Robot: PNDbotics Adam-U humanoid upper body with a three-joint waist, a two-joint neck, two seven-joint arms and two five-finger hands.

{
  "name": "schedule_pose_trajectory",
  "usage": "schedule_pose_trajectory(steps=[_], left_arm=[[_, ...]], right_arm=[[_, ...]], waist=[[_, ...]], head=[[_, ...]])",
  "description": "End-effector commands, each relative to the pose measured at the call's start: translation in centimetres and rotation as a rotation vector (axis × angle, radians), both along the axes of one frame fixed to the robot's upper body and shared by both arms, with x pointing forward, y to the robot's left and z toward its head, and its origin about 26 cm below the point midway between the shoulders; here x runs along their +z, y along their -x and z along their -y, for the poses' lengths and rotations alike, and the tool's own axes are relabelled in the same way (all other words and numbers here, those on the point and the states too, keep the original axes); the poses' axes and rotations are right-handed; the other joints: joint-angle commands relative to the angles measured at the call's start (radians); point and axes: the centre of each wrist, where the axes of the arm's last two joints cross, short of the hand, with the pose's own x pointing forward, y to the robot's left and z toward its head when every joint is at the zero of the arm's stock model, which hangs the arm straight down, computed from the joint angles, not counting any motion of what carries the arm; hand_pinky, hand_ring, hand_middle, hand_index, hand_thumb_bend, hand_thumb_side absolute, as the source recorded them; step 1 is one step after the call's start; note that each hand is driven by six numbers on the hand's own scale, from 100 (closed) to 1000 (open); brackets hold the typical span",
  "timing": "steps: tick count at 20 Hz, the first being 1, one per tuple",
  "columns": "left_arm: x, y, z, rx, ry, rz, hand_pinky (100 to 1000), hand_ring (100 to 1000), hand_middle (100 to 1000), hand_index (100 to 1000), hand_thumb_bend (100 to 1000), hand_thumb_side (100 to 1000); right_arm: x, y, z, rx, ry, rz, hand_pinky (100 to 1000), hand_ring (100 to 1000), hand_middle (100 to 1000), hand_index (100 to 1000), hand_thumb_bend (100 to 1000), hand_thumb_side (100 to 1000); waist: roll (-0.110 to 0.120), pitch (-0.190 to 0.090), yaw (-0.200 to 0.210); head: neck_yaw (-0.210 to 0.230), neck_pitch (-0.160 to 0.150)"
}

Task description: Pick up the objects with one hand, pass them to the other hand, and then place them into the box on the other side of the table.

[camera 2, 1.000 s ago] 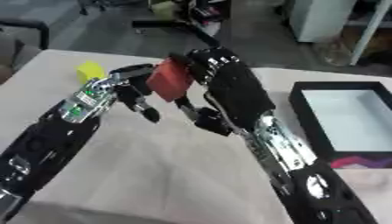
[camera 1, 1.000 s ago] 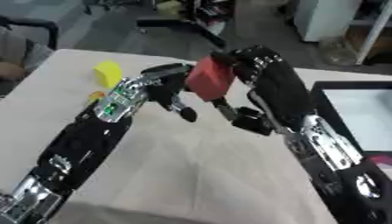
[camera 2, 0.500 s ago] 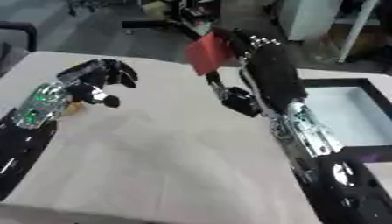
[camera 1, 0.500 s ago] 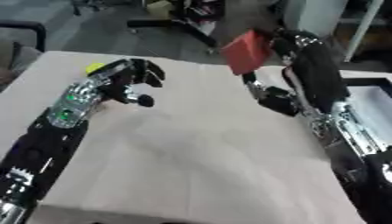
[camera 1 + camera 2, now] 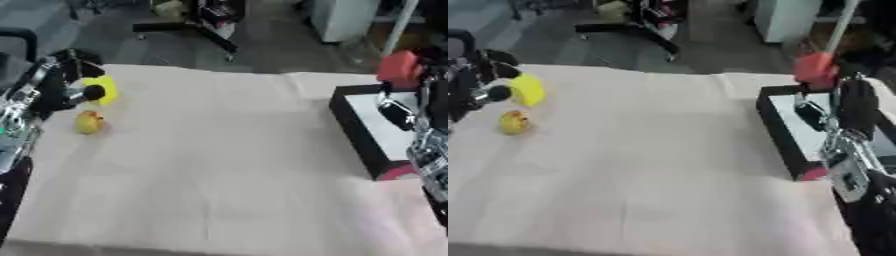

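Two hands: we see both, one at each side of the table (image 5: 219,165).
Right hand: our right hand (image 5: 846,102) is raised over the black box (image 5: 776,125) at the table's right side, and its fingers are clamped on the red block (image 5: 814,67).
Red block: we see it held up in the air above the far left corner of the box, clear of the box wall, with the fingers below and behind it.
Box: we see a black-walled, open-topped box with a pale floor; something pink (image 5: 814,173) shows at its near corner, and we cannot make out what it is.
Left hand: our left hand (image 5: 57,85) is at the far left edge of the table, dark fingers bent, one rounded fingertip (image 5: 94,92) sticking out toward the centre. We cannot tell whether the fingers are together or apart, and we see nothing held in them.
Yellow block: a bright yellow block (image 5: 528,90) lies on the table just beside the left hand, partly behind that fingertip.
Yellow rounded thing: a small yellow-orange rounded thing (image 5: 88,122) rests on the table, just nearer to us than the yellow block and apart from the hand.
Table: we see a pale beige cloth over it.
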Motion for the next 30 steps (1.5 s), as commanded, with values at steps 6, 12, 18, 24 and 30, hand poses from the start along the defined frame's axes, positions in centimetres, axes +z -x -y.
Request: schedule_pose_trajectory(steps=[6,12,18,24,30], left_arm=[[2.1,1.4,-1.9,0.135,-0.040,0.060,793,667,645,711,1000,459],[1.8,1.2,-3.3,0.178,-0.149,0.007,797,674,652,717,1000,435],[2.3,0.7,-6.3,0.218,-0.373,-0.079,804,690,663,728,1000,393],[2.7,0.0,-9.0,0.266,-0.573,-0.168,813,719,694,752,1000,321],[2.6,-2.1,-10.3,0.332,-0.859,-0.286,816,739,723,785,930,286]], right_arm=[[0.6,-0.3,4.3,-0.047,0.120,-0.306,713,722,750,1000,508,623],[4.7,-0.9,4.8,-0.020,0.313,-0.358,886,839,875,1000,606,533],[11.4,-1.5,4.8,0.081,0.548,-0.464,1000,931,988,1000,637,289],[17.6,-0.7,3.9,0.068,0.742,-0.381,953,864,926,1000,597,346],[19.2,2.0,1.0,0.140,0.684,-0.059,820,784,829,1000,473,387]], waist=[[0.001,-0.007,0.001],[0.001,-0.010,-0.002],[0.001,-0.015,-0.006],[-0.001,-0.020,-0.009],[-0.005,-0.021,-0.018]], head=[[0.003,0.002],[0.035,0.002],[0.126,0.002],[0.211,0.002],[0.278,0.002]])
